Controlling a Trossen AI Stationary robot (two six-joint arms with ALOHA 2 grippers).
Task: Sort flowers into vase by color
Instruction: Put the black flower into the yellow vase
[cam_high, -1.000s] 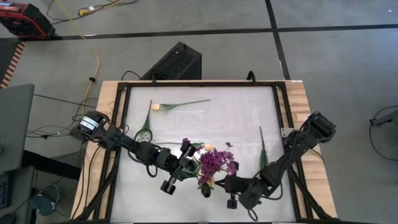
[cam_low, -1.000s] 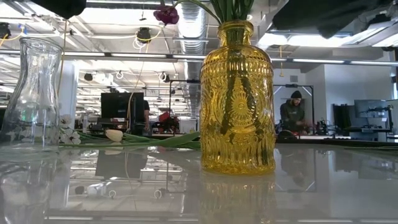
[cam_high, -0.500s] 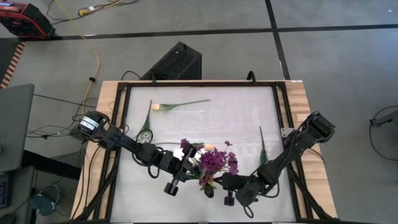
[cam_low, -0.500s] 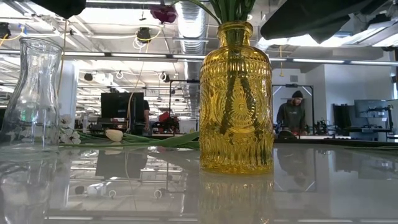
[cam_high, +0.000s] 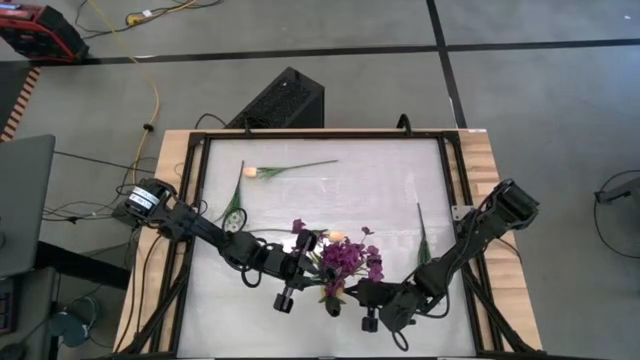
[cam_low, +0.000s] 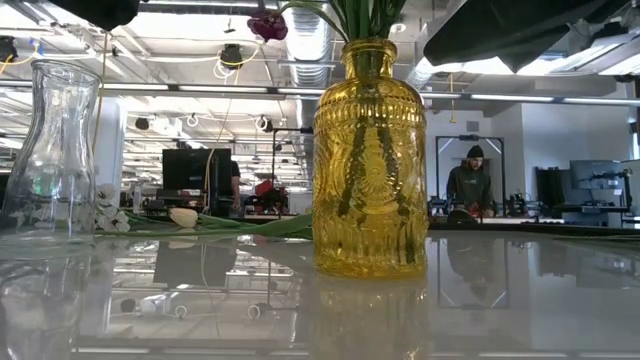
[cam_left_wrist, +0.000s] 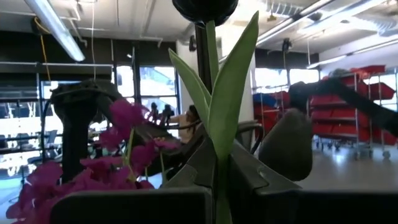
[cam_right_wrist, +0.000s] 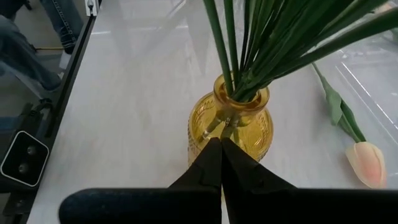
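Amber glass vase (cam_low: 369, 160): we log it upright on the white table (cam_high: 380, 180), near the front edge, between the two arms; holds a bunch of green stems w/ purple clusters (cam_high: 345, 258) on top.

Left gripper (cam_high: 303, 252): just beside the bouquet on its left; fingers closed on the stem of a dark purple-black tulip bud (cam_left_wrist: 204, 9), stem and leaf upright betw. the fingers in the left wrist view; bud above, purple blooms close behind.

Right gripper (cam_right_wrist: 221, 163): low at the front of the table, pointed at the vase; fingers pressed together, nothing betw. them.

Clear glass vase (cam_low: 61, 150): far left in the low view, upright.

Cream-peach tulip (cam_high: 252, 172): lying flat at the table's back left, well apart from the vase; a second one (cam_right_wrist: 366, 163) lies near the vase.

Person (cam_low: 467, 182): in the room behind, low view.
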